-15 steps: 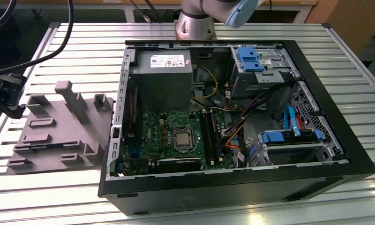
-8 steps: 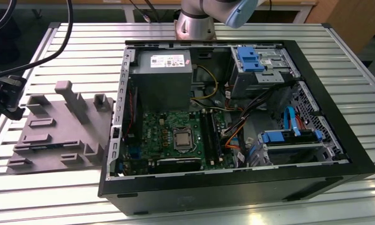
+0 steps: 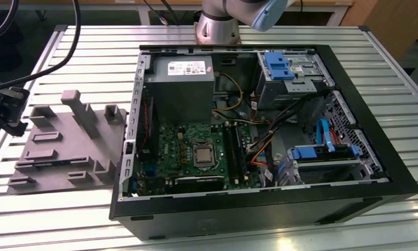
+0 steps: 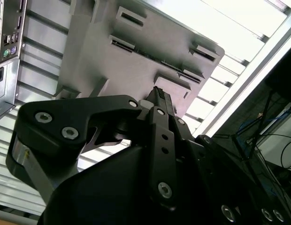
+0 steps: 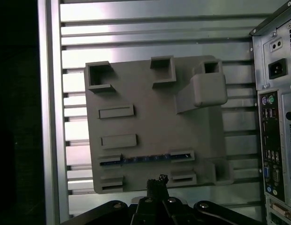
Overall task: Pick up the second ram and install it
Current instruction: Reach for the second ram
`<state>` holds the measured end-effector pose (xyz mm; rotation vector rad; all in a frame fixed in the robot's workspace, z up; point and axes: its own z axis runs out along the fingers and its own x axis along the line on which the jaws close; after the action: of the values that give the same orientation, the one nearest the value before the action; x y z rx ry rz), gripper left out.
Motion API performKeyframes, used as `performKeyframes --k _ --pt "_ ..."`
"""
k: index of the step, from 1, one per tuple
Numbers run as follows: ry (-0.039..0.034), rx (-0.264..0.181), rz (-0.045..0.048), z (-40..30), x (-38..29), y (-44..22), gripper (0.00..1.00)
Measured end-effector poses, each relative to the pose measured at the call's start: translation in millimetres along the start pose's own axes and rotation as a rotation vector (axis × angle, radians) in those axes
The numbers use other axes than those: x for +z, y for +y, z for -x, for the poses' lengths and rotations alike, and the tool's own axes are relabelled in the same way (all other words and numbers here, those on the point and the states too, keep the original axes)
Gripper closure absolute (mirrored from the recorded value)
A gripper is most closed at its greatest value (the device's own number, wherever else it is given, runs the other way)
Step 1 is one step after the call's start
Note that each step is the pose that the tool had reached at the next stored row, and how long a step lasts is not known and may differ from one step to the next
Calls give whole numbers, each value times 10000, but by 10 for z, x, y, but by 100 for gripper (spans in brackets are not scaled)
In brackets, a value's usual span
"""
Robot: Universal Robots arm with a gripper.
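Hovering at the exterior view's left, above the grey tray, the hand has its fingers pinched together on nothing. It touches neither the tray nor a board.

Step, as I read it: approach for the pick, with no grasp yet. The second ram sits in the tray, on edge, in the slot between two low raised blocks in the row nearest the hand. In the first wrist view only its thin blue-green top edge is visible.

Orientation: the board is level with its narrow edge up. Its long axis runs along the slats of the worktop, with one end toward the open PC case and the other toward the worktop's outer rail.

Grasp needs, my judgement: fingers opened, centred along the stick, pads on the two flat faces, then a straight lift out of the slot. A skewed grip could jam it against the blocks.

To the right, the case lies open side up with the motherboard exposed. I can't tell from here whether any memory slot is already filled.
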<state>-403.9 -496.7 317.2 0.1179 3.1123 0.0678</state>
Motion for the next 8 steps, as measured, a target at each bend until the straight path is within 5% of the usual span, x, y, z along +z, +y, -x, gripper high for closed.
performKeyframes --k 8 --pt "0 0 -1 -10 31 -18 89"
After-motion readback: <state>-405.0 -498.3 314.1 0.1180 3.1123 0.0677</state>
